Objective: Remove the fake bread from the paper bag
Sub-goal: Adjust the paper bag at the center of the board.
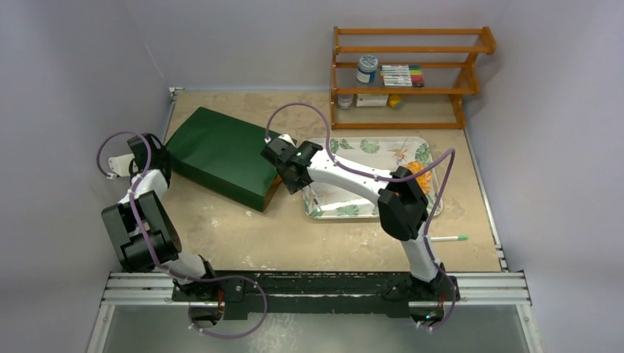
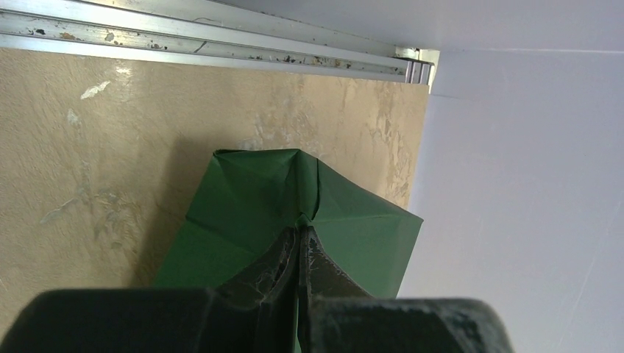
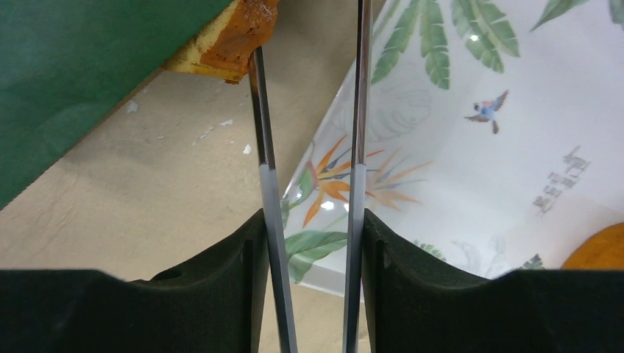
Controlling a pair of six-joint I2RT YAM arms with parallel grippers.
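While the left fingers (image 2: 283,261) clamp the folded far-left end of the green paper bag (image 1: 221,154) lying on the desk (image 1: 294,243), the right fingers (image 3: 270,198), slightly apart and holding a pair of tongs, should edge bagward so the tongs straddle the fake bread (image 3: 228,37) poking from its mouth beside the leaf-print tray (image 1: 346,193).

Right wrist view, upper left: a fake bread piece (image 3: 228,37) protrudes from the paper bag (image 3: 88,81), the rest covered by the bag and cut by the top edge. Lower right: an orange item (image 3: 600,250), cut off, kind indeterminate. Top view, centre right: orange pastry (image 1: 421,175) partly behind the right arm (image 1: 401,206). Bag contents unseen.
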